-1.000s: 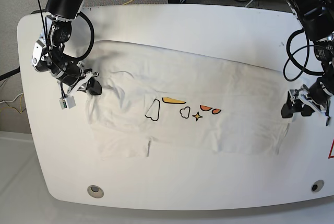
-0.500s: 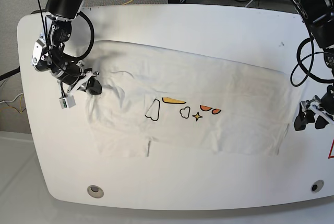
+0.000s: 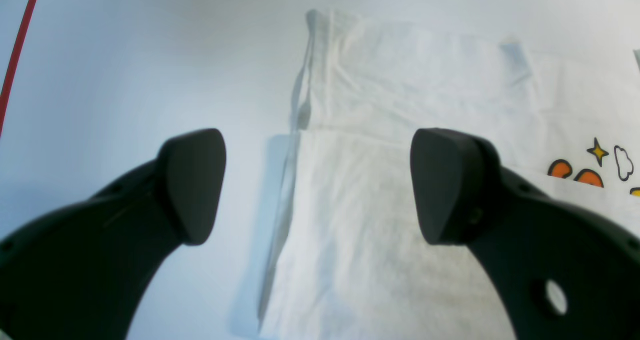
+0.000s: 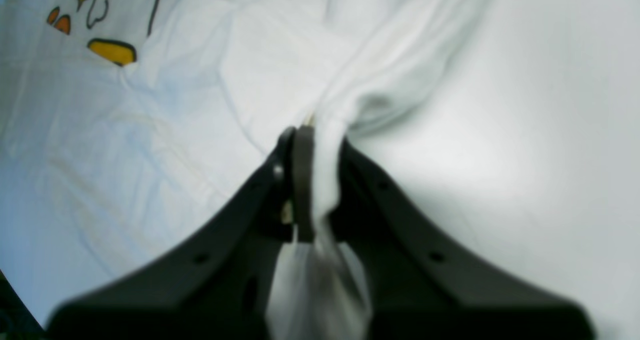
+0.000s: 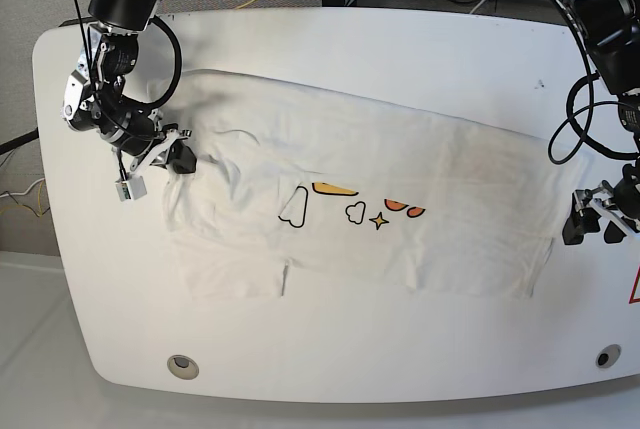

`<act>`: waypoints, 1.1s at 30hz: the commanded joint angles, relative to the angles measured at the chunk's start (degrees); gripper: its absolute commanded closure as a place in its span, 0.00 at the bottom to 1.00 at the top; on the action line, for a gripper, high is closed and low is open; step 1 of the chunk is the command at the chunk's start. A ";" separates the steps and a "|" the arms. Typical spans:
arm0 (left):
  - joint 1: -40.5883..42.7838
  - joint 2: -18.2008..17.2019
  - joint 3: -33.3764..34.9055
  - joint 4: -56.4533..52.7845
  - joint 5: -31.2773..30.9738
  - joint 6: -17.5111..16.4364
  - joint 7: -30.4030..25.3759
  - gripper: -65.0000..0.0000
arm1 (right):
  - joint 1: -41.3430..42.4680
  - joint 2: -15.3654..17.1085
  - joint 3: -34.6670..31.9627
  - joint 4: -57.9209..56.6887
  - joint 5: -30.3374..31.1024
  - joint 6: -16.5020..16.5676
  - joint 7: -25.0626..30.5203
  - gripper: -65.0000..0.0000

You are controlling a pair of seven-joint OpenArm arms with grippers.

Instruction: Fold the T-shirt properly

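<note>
In the left wrist view, the left gripper (image 3: pixel 315 185) has its two dark rounded fingers spread wide with nothing between them, and it hangs over the side edge of the large white soft cotton T-shirt (image 3: pixel 400 190). One finger (image 3: pixel 192 180) is above the glossy white tabletop (image 3: pixel 125 79) and the other (image 3: pixel 450 185) is above the cloth. The shirt lies flat here in layers, and orange shapes, a yellow star and a black-outlined cloud are visible near the right border of this view. A thin red line (image 3: pixel 17 44) is painted on the table at the upper left. In the right wrist view, the right gripper (image 4: pixel 316 175) is clenched on a bunched fold of the T-shirt (image 4: pixel 150 129); the white cloth is pinched between the dark fingers and rises from them in a ridge. In the base view, the T-shirt (image 5: pixel 440 179) is spread across the middle of the tabletop (image 5: pixel 350 49), prints facing up. The right gripper (image 5: pixel 172 156) grasps the shirt's edge on this view's left side. The left gripper (image 5: pixel 592 221) stands just beside the shirt's opposite edge, not touching it as far as I can see.
</note>
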State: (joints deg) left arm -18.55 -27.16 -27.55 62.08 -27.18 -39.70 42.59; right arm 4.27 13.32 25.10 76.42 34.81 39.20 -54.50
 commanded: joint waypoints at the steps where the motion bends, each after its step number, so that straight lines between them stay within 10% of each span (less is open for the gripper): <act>1: -1.28 -1.37 -0.27 1.08 -1.08 -0.30 -1.49 0.16 | 1.05 0.88 0.17 1.07 1.37 0.49 1.09 0.96; 13: -1.19 -1.37 -0.45 1.17 -1.08 -0.30 -1.40 0.16 | 1.40 0.88 0.17 1.07 1.37 0.58 1.18 0.97; 25: -1.19 -1.37 -0.36 1.17 -1.17 -0.30 -1.40 0.16 | 1.13 0.88 0.44 1.16 1.37 0.40 1.18 0.18; 33: -1.19 -1.28 -0.36 1.17 -1.17 -0.30 -1.40 0.16 | 1.31 1.40 0.52 1.16 1.37 0.40 1.36 0.20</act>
State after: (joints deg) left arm -18.28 -27.16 -27.70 62.11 -27.20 -39.70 42.57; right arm 4.38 13.50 25.30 76.42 34.79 39.18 -54.48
